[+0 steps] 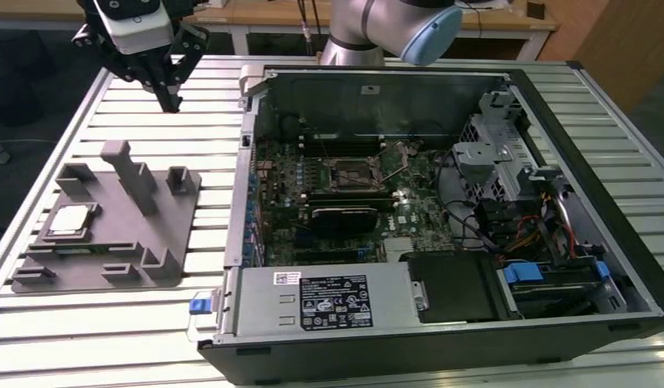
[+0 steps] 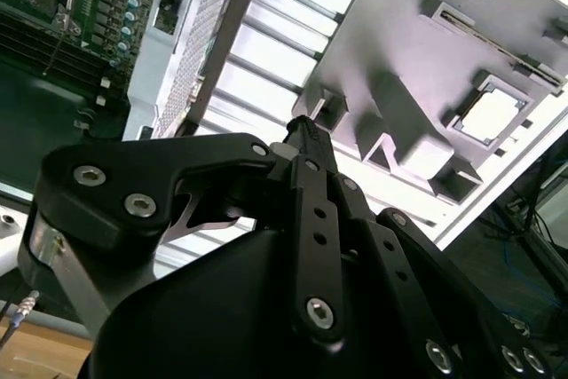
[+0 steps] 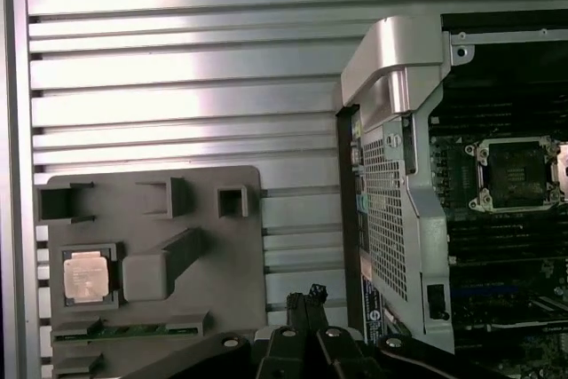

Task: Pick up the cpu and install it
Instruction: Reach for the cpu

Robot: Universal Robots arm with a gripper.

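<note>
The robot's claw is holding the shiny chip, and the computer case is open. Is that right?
Not quite. The claw holds nothing. The exterior view shows the chip lying in a pocket of the grey tray, with the claw up in the air, apart from the tray. The computer case is open, as you said.

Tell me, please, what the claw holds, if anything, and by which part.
Nothing: the claw is shut and empty; the cpu lies in the grey holder.
</note>
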